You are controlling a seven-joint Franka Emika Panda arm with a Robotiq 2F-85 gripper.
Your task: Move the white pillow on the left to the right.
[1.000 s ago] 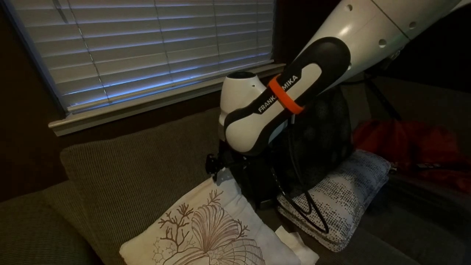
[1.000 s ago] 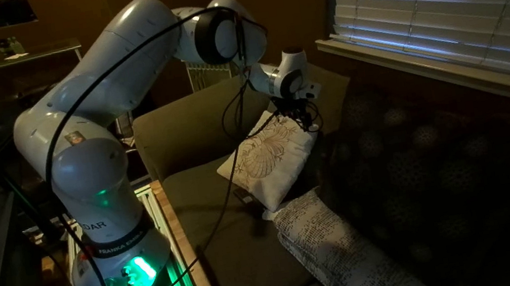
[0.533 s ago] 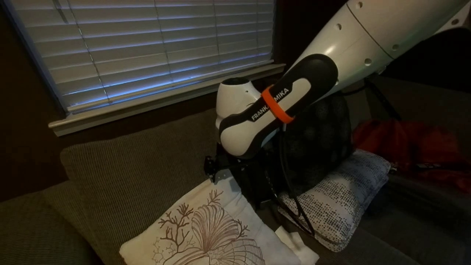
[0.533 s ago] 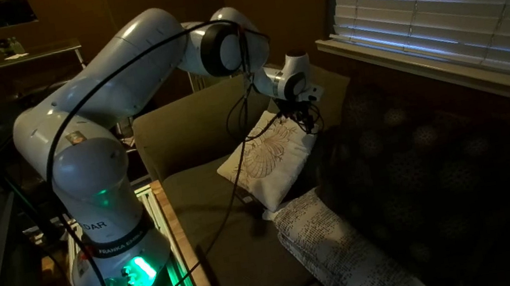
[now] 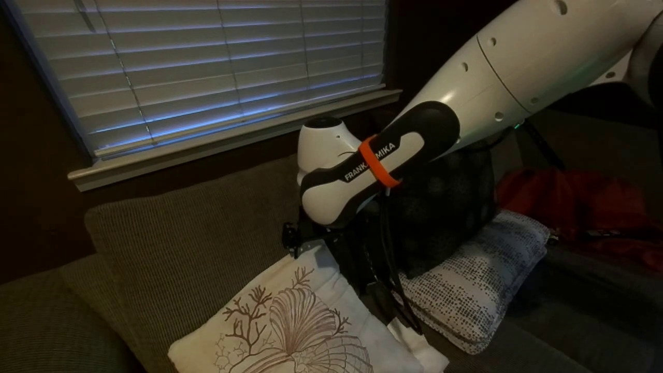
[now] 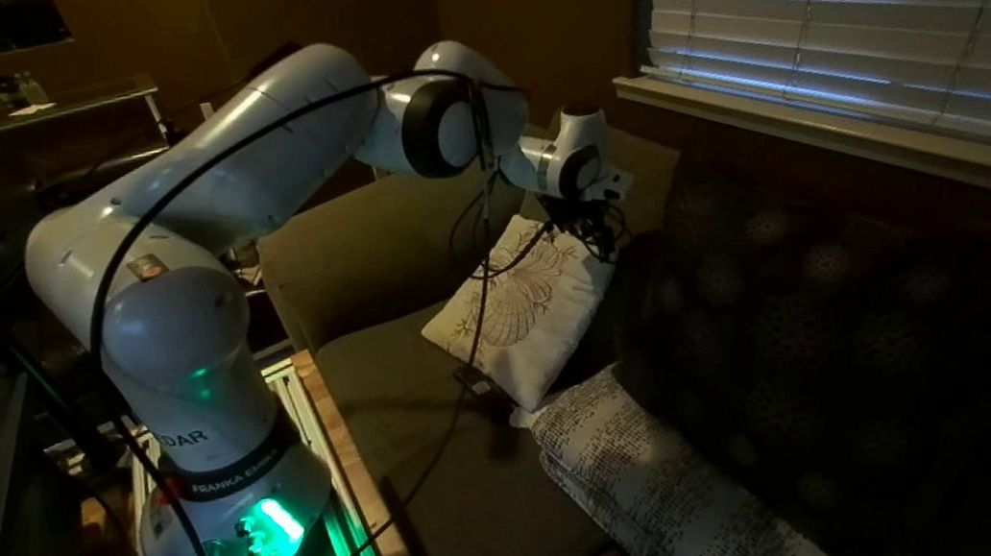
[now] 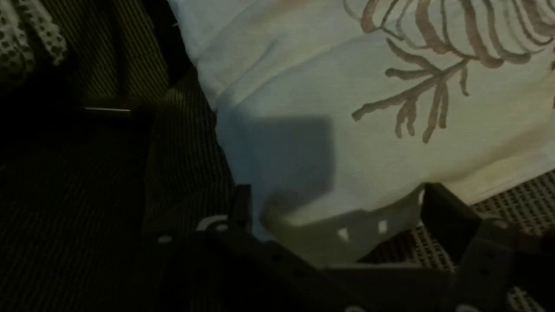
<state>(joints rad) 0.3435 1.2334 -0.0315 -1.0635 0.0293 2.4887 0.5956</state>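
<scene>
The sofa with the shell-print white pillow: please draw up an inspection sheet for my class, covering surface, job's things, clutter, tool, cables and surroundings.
Surface: sofa, ribbed fabric, dimly lit.
Job's things: white pillow with shell and coral print, resting on the sofa.
Clutter: black-and-white speckled pillow; dark pillow with pale flower spots; red fabric; a white piece beside the white pillow, material unclear.
Tool: jaws apart, a corner of the white pillow between them in the wrist view; contact cannot be told.
Cables: black cable hanging in a loop from the robot arm in both exterior views.
Surroundings: window blinds; table in the background; people, nothing seen.
</scene>
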